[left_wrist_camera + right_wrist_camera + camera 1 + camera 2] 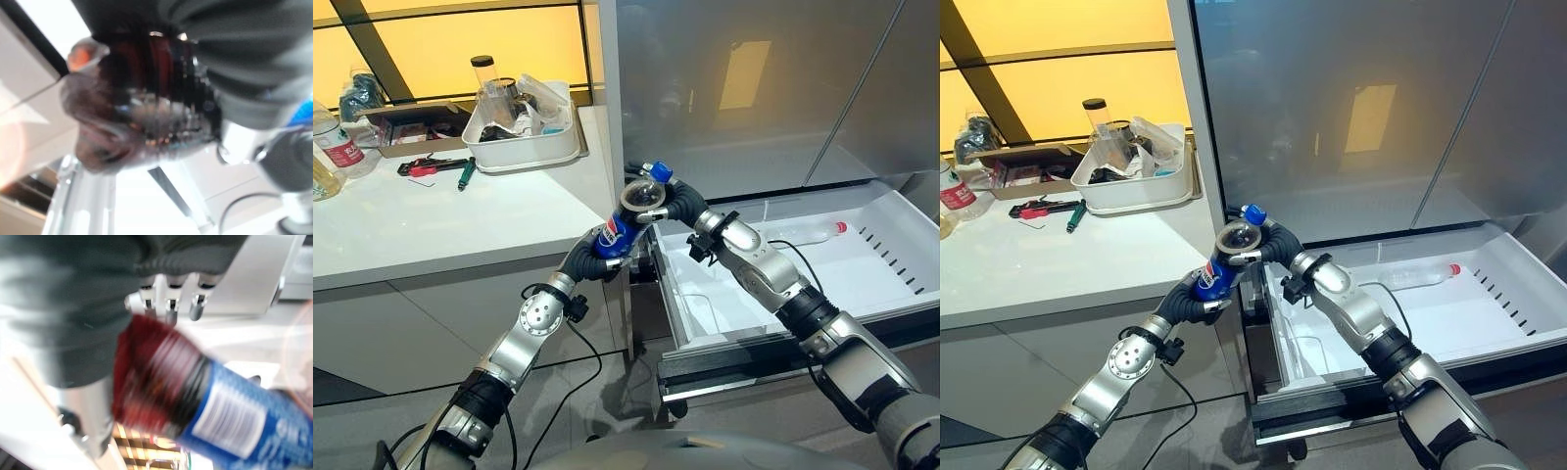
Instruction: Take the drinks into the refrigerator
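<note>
Here, on the white counter [431, 225] at the far left, a white bin [524, 147] holds clutter. Right of it the left hand [592, 259] curls round the lower, blue-labelled part of the cola bottle [631, 211] — tilted, blue cap up. The right hand [680, 204] is open around the bottle's upper part. Further right, the open fridge drawer [901, 230] holds a clear bottle [808, 233] lying flat.

Blue-capped, blue-labelled cola bottle [631, 211] – dark liquid – above a white drawer [881, 269], beside a white counter [460, 220].
</note>
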